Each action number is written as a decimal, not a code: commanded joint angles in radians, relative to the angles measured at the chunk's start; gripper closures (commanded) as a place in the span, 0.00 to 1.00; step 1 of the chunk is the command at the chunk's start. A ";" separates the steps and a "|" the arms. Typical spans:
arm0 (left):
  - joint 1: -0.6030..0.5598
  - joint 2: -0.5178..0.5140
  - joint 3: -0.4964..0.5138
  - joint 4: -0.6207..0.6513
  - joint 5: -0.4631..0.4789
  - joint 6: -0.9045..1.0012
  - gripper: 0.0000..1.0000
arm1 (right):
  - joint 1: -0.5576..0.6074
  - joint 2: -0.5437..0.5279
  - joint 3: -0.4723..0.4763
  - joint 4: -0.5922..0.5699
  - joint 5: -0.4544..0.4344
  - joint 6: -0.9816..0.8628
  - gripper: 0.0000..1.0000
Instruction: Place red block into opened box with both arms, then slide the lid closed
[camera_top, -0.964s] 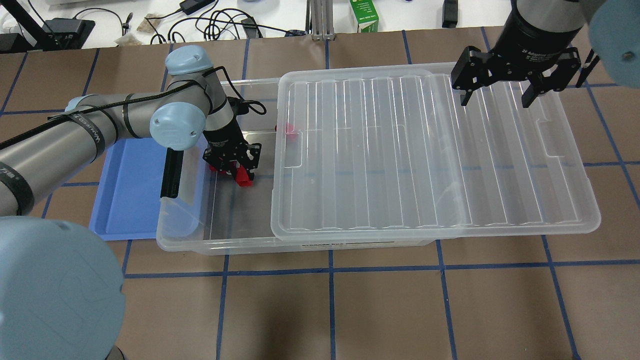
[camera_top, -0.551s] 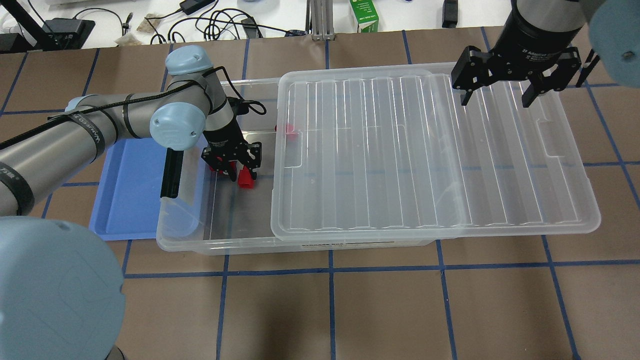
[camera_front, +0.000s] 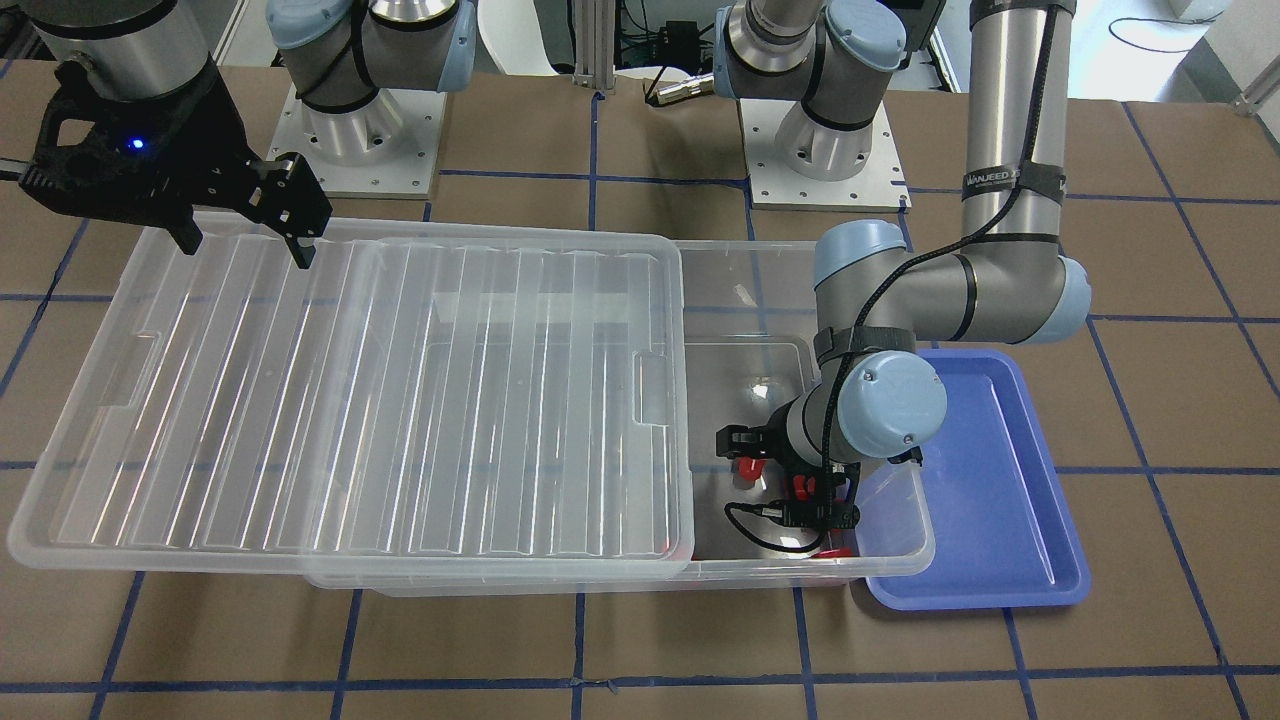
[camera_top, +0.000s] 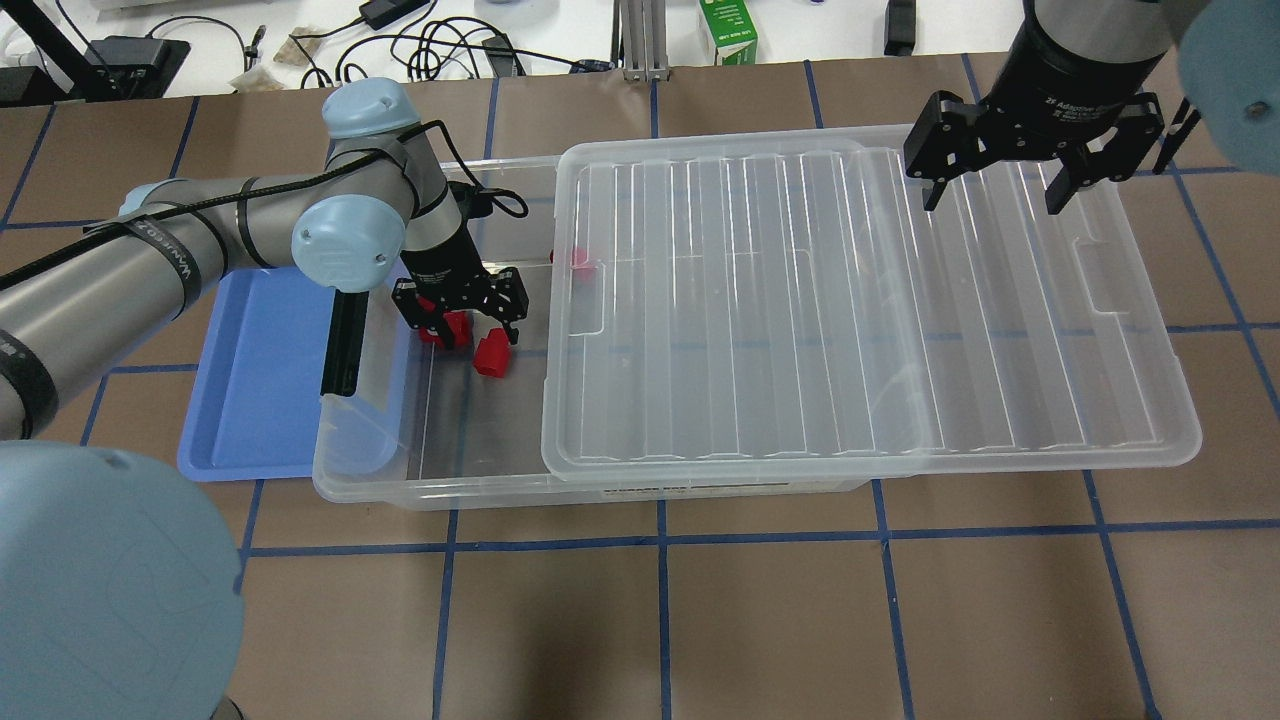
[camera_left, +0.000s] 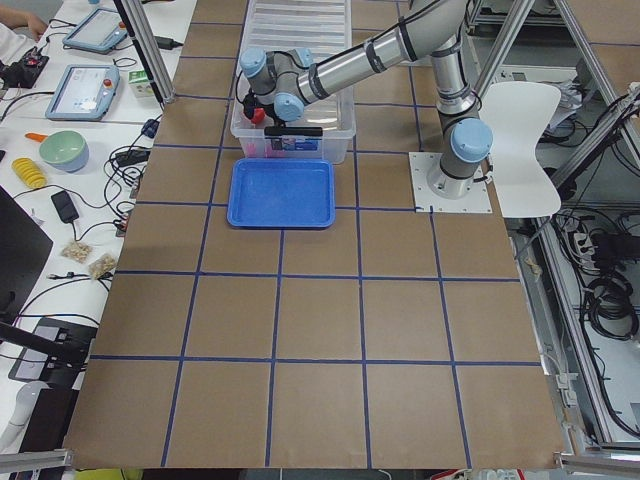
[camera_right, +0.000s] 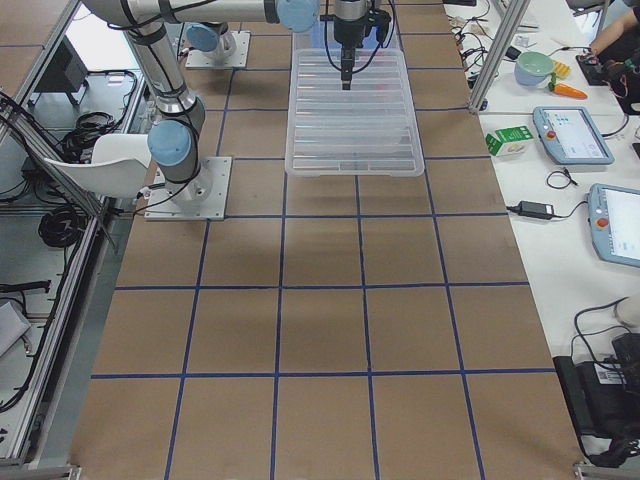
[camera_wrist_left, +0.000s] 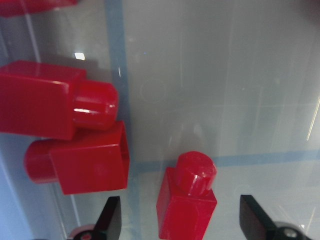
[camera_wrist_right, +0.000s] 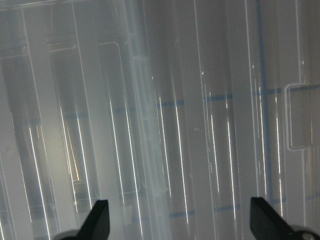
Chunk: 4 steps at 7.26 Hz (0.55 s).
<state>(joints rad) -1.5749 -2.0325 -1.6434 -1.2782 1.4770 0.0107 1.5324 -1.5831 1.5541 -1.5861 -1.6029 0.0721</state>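
Where you read the left gripper (camera_top: 467, 325), note its fingers spread wide and empty. A second ago they stood closed about the red block (camera_top: 491, 355), which now lies free on the floor of the box (camera_top: 430, 492), just clear of the offset lid (camera_top: 800, 300). Your right gripper (camera_top: 992, 200) hangs spread above the lid, holding nothing. The arm strap (camera_front: 1005, 180) reads WANJEED.

One red block (camera_top: 579, 258) lies blurred, half hidden under the lid (camera_top: 800, 300).
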 joint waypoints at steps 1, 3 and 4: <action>0.010 0.037 0.081 -0.125 0.009 0.000 0.00 | 0.000 0.000 0.001 0.000 0.000 0.000 0.00; 0.010 0.104 0.155 -0.263 0.016 0.002 0.00 | 0.000 0.000 0.001 0.000 0.001 0.000 0.00; 0.010 0.144 0.189 -0.294 0.066 0.012 0.00 | 0.000 0.000 0.001 -0.002 0.000 0.000 0.00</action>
<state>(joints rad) -1.5650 -1.9360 -1.4979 -1.5179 1.5026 0.0143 1.5324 -1.5830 1.5554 -1.5865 -1.6020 0.0725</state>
